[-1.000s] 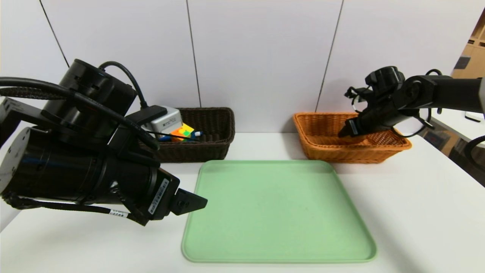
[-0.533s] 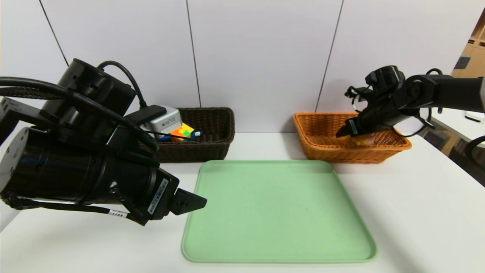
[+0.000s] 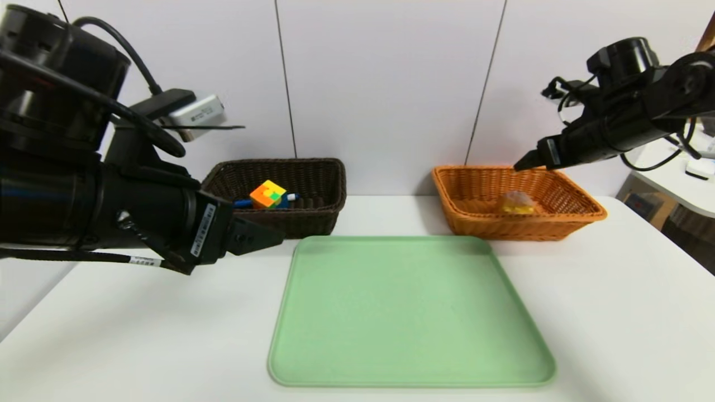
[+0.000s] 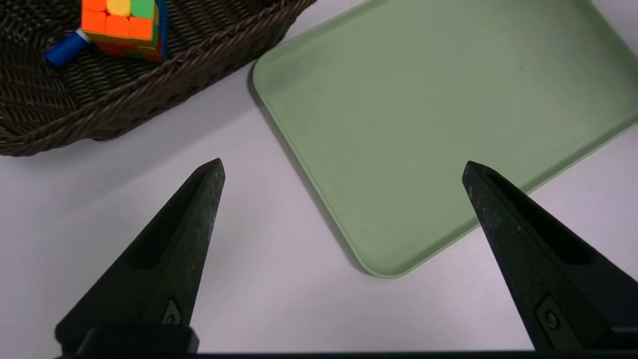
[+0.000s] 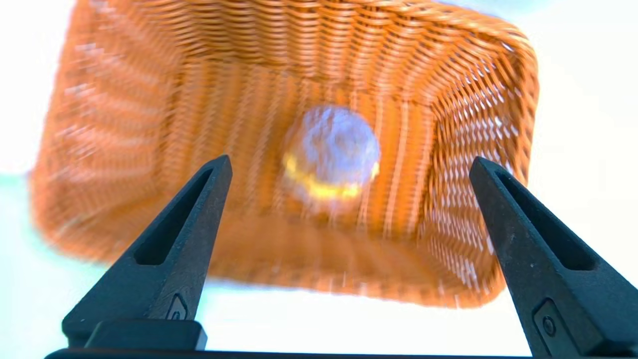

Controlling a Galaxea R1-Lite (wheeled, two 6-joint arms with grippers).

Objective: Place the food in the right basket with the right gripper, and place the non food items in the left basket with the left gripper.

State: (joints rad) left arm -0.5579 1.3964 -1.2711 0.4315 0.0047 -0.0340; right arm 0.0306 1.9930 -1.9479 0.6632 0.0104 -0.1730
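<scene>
- Currently, head view: right gripper (image 3: 528,161) hangs above the orange basket (image 3: 519,226), nothing pinched.
- Food item (image 3: 516,202), a clear-and-yellow lump, sits inside that basket, near its middle. Too small here to give it a long axis.
- Dark basket (image 3: 273,220) on the left holds a puzzle cube (image 3: 268,194), tilted, one corner up, yellow and orange faces showing; no long axis on it.
- Blue item (image 3: 243,203) with a white end (image 3: 292,197) runs roughly left-right behind the cube, along the basket's length.
- Left gripper (image 3: 267,237) hangs in the air, in front of the dark basket, near the green tray (image 3: 410,312).
- Tray is bare, flat on the white table (image 3: 139,335).
- Writing: barcode label (image 3: 203,229) on the left gripper's body, print too small to read.
- Left wrist view: fingers (image 4: 199,219) spread wide, nothing between them. Cube rests against blue stuff in the dark basket.
- Right wrist view: fingers (image 5: 199,219) spread wide, apart from the food. Food looks roundish, translucent top, yellow band low down; no clear long axis. No label I can read on it.
</scene>
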